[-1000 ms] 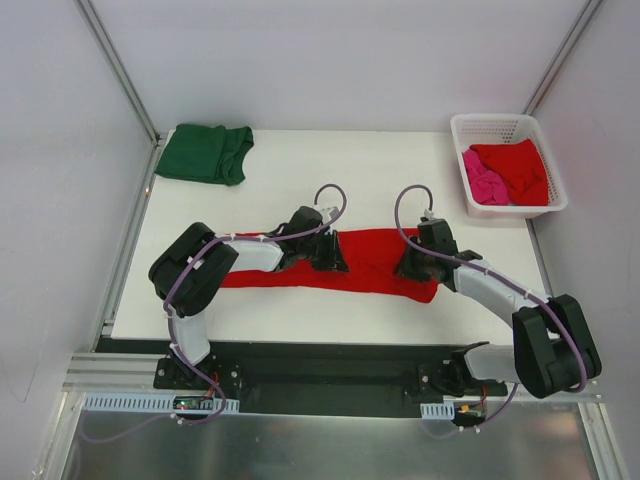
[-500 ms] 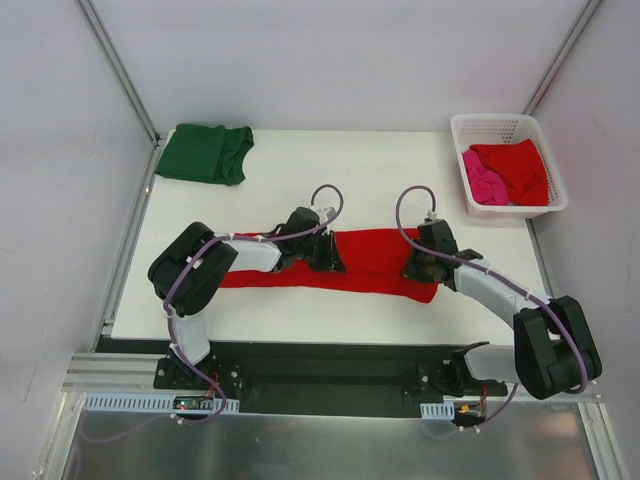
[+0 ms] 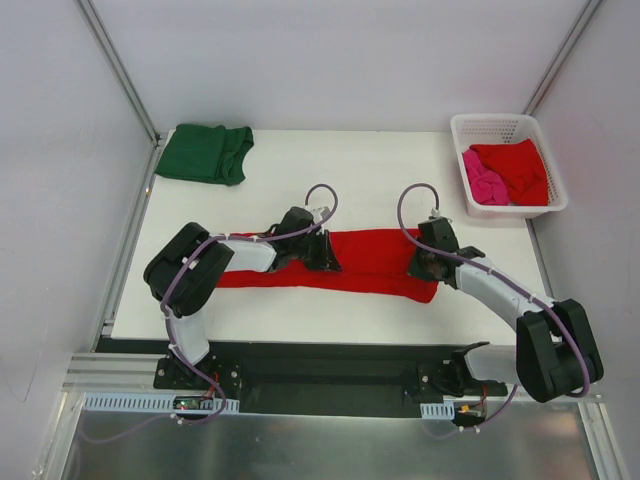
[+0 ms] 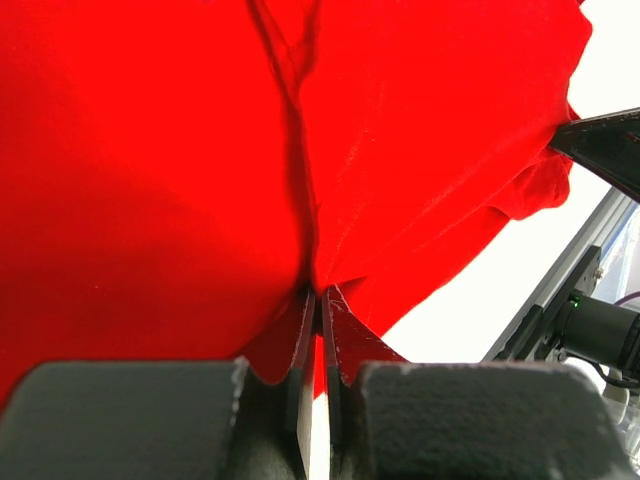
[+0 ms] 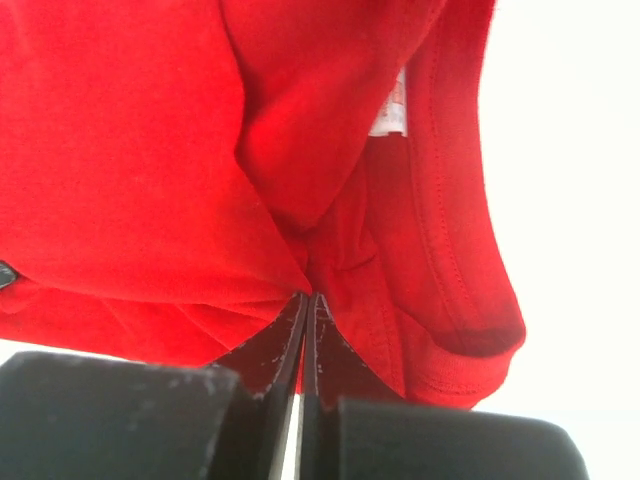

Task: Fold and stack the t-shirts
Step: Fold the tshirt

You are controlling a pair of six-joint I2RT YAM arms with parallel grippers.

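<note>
A bright red t-shirt (image 3: 375,256) lies as a long folded band across the middle of the table. My left gripper (image 3: 328,254) is shut on the band's middle, and in the left wrist view the cloth (image 4: 200,150) is pinched at the tips of the gripper (image 4: 318,294). My right gripper (image 3: 416,266) is shut on the shirt's right end, beside the collar (image 5: 450,260) and its white label; its tips (image 5: 305,298) pinch a fold. A dark green t-shirt (image 3: 205,153) lies folded at the back left corner.
A white lattice basket (image 3: 505,124) stands at the back right and holds another red tee (image 3: 520,168) and a pink one (image 3: 483,182). Frame posts rise at both back corners. The table's front edge runs just in front of the red band.
The right gripper has closed on the shirt's right end. Both grippers have shifted slightly, the left one a little to the left, and the cloth between them has been drawn slightly smoother.
</note>
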